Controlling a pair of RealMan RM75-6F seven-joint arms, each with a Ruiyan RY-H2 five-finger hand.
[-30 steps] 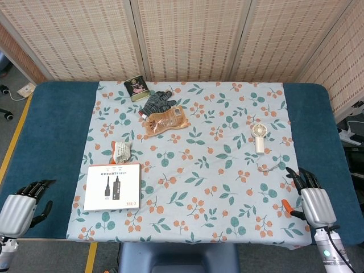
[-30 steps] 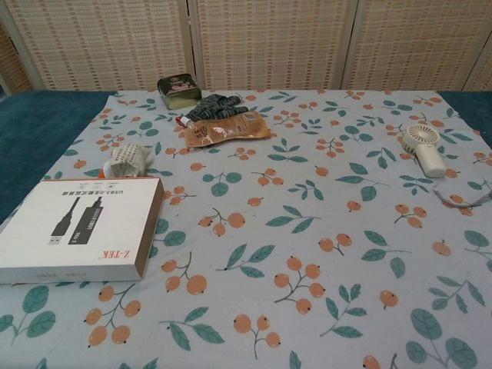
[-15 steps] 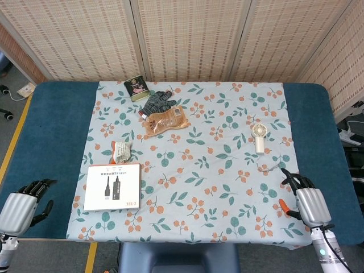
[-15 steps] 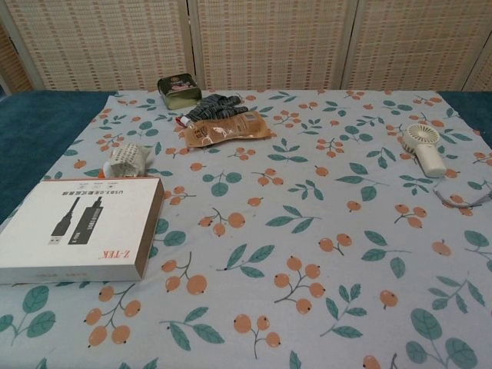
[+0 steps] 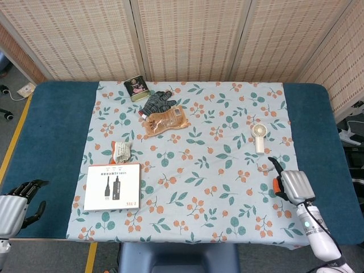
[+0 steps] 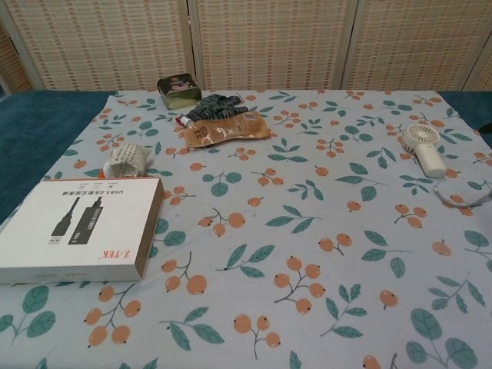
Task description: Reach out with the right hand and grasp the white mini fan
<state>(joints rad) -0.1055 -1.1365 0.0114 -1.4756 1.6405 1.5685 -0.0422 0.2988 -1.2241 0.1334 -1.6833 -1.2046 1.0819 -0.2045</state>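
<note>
Only the head view shows the two hands; the chest view takes in just the flowered cloth (image 6: 307,231) and the things on it, with a dark fingertip of the right hand at the right edge. In the head view the right hand (image 5: 291,186) sits over the near right part of the cloth, back of the hand up, dark fingers (image 5: 274,165) pointing away from the robot; it holds nothing, and how far the fingers are spread cannot be told. The left hand (image 5: 12,200) hovers at the counter's (image 5: 51,142) near left corner over the blue surface, empty, fingers loosely curled and apart. The white mini fan (image 5: 258,135) lies flat on the cloth beyond the right hand, well apart from it and slightly to its left, round head away from the robot and handle toward it. The chest view shows the same white mini fan (image 6: 423,146) far right on the cloth, lying untouched.
</note>
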